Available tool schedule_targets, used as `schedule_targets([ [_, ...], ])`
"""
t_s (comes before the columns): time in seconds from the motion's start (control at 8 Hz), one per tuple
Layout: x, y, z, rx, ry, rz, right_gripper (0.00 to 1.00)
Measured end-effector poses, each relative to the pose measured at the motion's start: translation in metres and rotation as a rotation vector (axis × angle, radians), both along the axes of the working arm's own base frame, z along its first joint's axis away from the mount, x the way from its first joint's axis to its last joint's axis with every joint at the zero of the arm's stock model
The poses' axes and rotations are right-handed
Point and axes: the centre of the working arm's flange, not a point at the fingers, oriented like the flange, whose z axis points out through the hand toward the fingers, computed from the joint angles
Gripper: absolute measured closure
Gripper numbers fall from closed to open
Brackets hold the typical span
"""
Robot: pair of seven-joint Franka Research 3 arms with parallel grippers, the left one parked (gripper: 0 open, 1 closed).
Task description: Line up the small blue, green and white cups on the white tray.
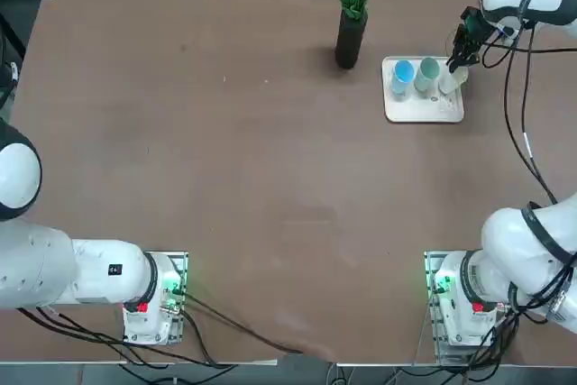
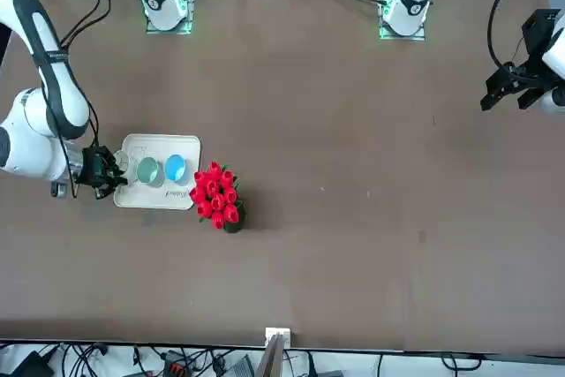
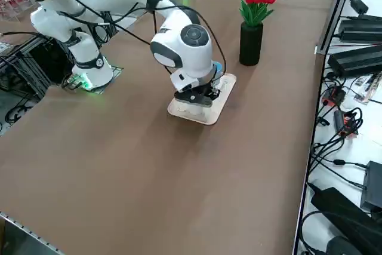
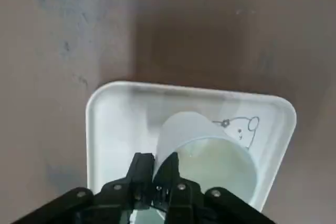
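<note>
Though thin-walled, white cup in right gripper over round-cornered tray.

From my station, the tray looks like smooth white plastic with a soft gloss on its rim. On it, the blue cup and the green cup read to me as smooth plastic, and so does the white cup, faintly satiny. At the tray, I see the right gripper with matt black fingers and small shiny metal screws. Beneath the tray, the tabletop is brown and mostly smooth, scuffed near the tray, with a dull sheen.
</note>
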Motion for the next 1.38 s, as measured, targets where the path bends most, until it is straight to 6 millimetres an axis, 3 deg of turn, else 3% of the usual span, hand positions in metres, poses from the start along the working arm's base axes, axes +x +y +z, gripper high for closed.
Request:
schedule_targets([
  [0.12,0.000,-0.003,0.000,-0.003,-0.005,-0.005,0.96],
  [0.25,0.000,-0.003,0.000,-0.007,-0.008,-0.003,0.84],
  [0.62,0.004,-0.001,0.011,-0.029,-0.021,0.016,0.29],
  [0.75,0.007,-0.002,0.029,-0.045,-0.019,0.023,0.11],
  [0.88,0.010,-0.001,0.058,-0.064,-0.007,0.046,0.00],
  [1.12,0.012,-0.004,0.134,-0.100,0.017,0.160,0.00],
  [1.38,0.008,-0.018,0.193,-0.084,0.037,0.368,0.00],
])
